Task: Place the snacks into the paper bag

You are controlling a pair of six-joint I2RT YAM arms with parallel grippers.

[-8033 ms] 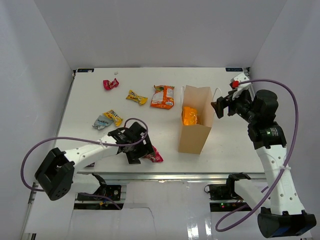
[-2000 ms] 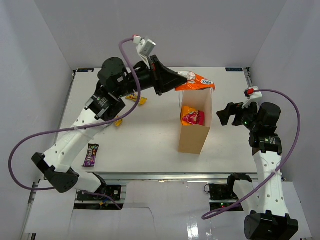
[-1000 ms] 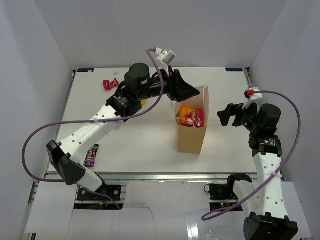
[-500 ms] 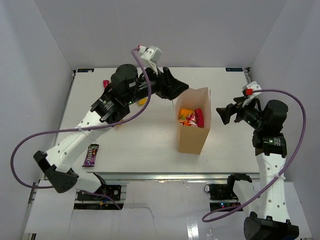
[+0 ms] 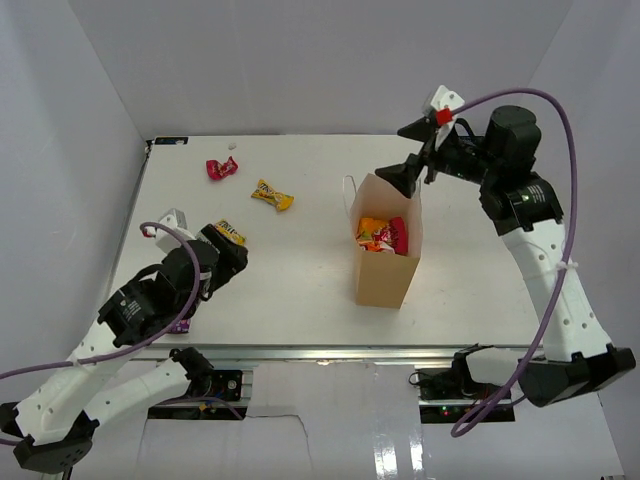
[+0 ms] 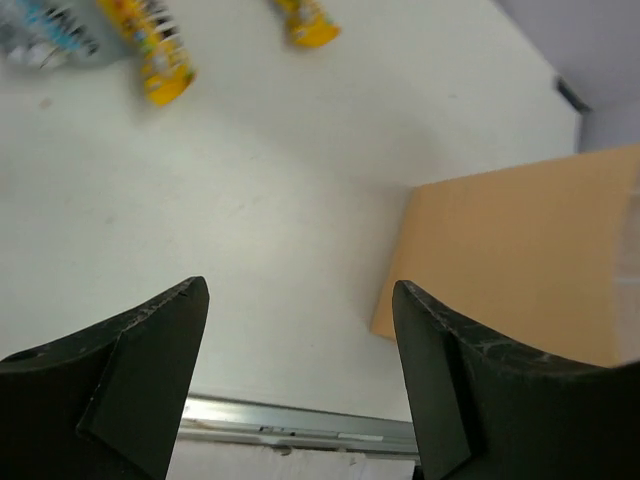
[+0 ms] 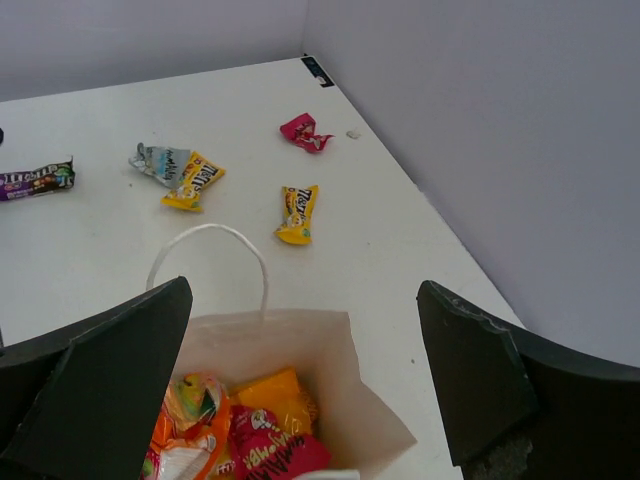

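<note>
Our right fingers point(image 7: 110, 380) hang spread wide and empty straight above the open mouth of the bag point(image 7: 310, 345), which stands upright on the white counter point(image 7: 90, 240). Directly below them, inside the bag, lie three of the snacks: an orange packet point(image 7: 185, 425), a yellow-orange packet point(image 7: 275, 392) touching it, and a pink-red packet point(image 7: 275, 452) closest beneath the wrist. A white handle point(image 7: 212, 232) loops up from the bag's far rim. Beyond the bag from these fingers, five other packets lie loose on the counter, well apart from it: a yellow twist point(image 7: 297, 213), a crumpled pink-red wrapper point(image 7: 305, 130) near the counter's far edge, a yellow pouch point(image 7: 195, 180) touching a silver-blue pouch point(image 7: 152, 160), and a purple bar point(image 7: 40, 180) out past the left-hand finger.

Our left fingers point(image 6: 140, 365) sit high over the counter's left side, well apart from the bag, likewise parted with nothing between them; the counter shows through the gap. Ahead of them to the right stands the bag's tan side. Ahead to the left lie the yellow pouch and silver-blue pouch, the yellow twist farther on. From above, we see the left arm point(image 5: 130, 310) folded at the near left corner and the right arm point(image 5: 530, 230) reaching in over the bag from the right.
</note>
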